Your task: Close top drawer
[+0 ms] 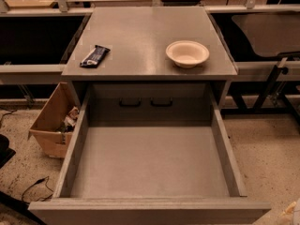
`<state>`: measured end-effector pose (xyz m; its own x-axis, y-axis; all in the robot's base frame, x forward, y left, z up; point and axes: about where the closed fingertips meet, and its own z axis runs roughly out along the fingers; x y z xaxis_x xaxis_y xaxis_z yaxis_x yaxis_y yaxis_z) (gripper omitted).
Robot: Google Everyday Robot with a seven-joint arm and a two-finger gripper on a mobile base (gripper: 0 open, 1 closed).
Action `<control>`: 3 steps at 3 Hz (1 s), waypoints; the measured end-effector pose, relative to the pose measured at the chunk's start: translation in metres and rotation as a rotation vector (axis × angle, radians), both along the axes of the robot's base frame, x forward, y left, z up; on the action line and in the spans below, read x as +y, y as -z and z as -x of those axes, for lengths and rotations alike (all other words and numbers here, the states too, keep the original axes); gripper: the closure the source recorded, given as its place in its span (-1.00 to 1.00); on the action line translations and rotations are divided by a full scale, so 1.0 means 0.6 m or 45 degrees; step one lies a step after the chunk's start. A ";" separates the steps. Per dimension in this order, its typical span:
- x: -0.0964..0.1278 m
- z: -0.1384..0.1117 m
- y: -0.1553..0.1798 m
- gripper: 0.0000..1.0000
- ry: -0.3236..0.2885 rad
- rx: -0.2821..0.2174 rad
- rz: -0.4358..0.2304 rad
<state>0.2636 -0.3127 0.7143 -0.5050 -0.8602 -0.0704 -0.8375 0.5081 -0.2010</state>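
Note:
The top drawer (150, 161) is pulled fully out toward me, its grey box interior empty and its flat front (150, 211) along the bottom edge of the camera view. Only a pale part of my gripper (292, 212) shows at the bottom right corner, to the right of the drawer front's right end and apart from it. The two lower drawers are hidden under the open one.
On the cabinet top (140, 36) lie a white bowl (187, 53) at the right and a dark snack bar (94, 56) at the left. A cardboard box (54, 121) stands on the floor left of the drawer. Metal table frames stand on both sides.

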 end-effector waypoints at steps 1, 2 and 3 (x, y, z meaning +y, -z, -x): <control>0.029 0.026 0.059 1.00 -0.034 0.013 -0.076; 0.080 0.055 0.142 1.00 -0.085 -0.027 -0.205; 0.120 0.047 0.213 1.00 -0.135 -0.129 -0.335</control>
<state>0.2352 -0.2405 0.5866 -0.3925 -0.8533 -0.3432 -0.8711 0.4646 -0.1591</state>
